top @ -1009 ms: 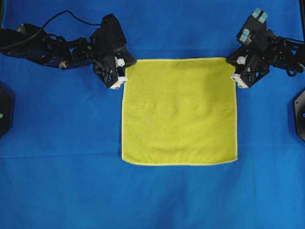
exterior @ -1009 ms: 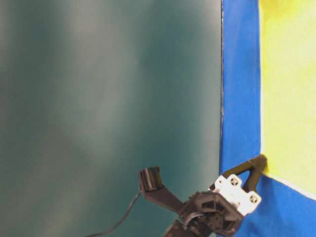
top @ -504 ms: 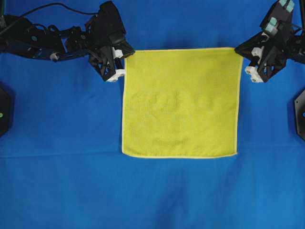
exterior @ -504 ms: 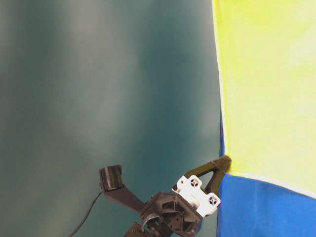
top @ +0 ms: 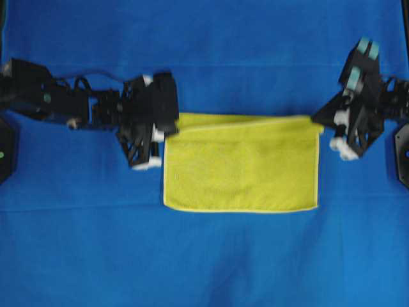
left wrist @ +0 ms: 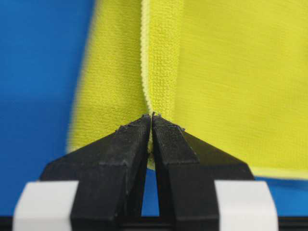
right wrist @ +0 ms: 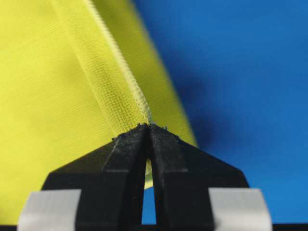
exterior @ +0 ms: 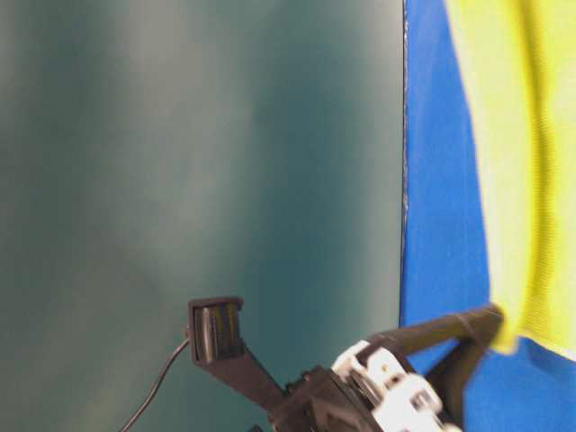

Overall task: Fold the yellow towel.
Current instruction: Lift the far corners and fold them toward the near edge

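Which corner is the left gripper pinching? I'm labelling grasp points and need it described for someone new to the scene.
On the blue table cover lies the yellow towel, its far edge lifted. The left gripper is shut on the far corner at the overhead view's left; unlike the two flat near corners, it is raised.

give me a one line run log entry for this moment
left gripper: shut on yellow towel corner | right gripper: shut on opposite corner | towel: mid-fold
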